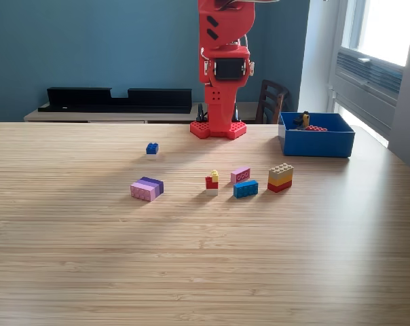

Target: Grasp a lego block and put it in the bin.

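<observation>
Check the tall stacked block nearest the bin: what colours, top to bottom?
Stacked block: tan top, yellow middle, red bottom. Seen in the exterior view, the only one.

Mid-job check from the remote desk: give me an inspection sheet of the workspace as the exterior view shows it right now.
Surface: wooden table, front half bare.
Job's things: blue bin at the view's right rear, some pieces already inside. Loose on the table: small blue block; pink-purple block; red-yellow piece; pink block touching or just behind blue block; tan-yellow-red stack.
Clutter: nothing seen.
Hand: in view at the centre, closed and low over the table, in front of the arm's red base.
Cables: thin wire near the arm's upper joint, too small to judge.
Surroundings: teal wall, black trays on a low shelf, chair, window at right.
</observation>
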Action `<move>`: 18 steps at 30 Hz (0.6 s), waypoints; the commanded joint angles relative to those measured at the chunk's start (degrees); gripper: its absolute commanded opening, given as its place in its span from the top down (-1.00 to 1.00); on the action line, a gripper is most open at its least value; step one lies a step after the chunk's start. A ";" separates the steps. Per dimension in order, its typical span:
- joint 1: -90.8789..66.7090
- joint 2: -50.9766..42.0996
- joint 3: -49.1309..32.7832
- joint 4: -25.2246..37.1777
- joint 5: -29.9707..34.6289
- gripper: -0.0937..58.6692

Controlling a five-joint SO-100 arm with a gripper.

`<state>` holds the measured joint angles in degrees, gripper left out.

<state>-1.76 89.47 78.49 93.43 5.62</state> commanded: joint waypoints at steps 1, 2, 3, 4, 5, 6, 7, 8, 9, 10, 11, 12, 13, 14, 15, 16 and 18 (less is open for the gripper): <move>0.97 0.97 -1.05 -1.85 0.26 0.99; 1.05 0.97 -1.23 -2.20 0.35 0.99; 1.14 0.97 -1.41 -2.64 0.62 0.99; 1.14 0.97 -1.49 -3.16 0.88 0.99; 1.14 0.97 -1.58 -3.87 1.14 0.99; 1.14 0.97 -1.58 -4.57 1.41 0.99; 1.14 0.97 -1.58 -5.27 1.67 0.99; 1.05 0.88 -1.58 -5.98 1.85 0.99; 0.88 0.88 -1.58 -6.50 1.85 0.99; 0.79 0.88 -1.41 -7.21 1.76 0.99; 0.79 0.88 -1.23 -7.73 1.67 0.99; 0.79 0.88 -1.23 -7.91 1.58 0.99; 0.79 0.88 -1.14 -7.91 1.32 0.99; 0.79 0.88 -0.70 -8.17 1.14 0.99; 0.79 0.88 -0.18 -8.53 0.97 0.99; 0.70 0.88 0.53 -8.88 0.79 0.99; 0.26 0.88 2.20 -9.32 -0.09 0.99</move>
<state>-0.97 89.47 79.80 85.08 6.94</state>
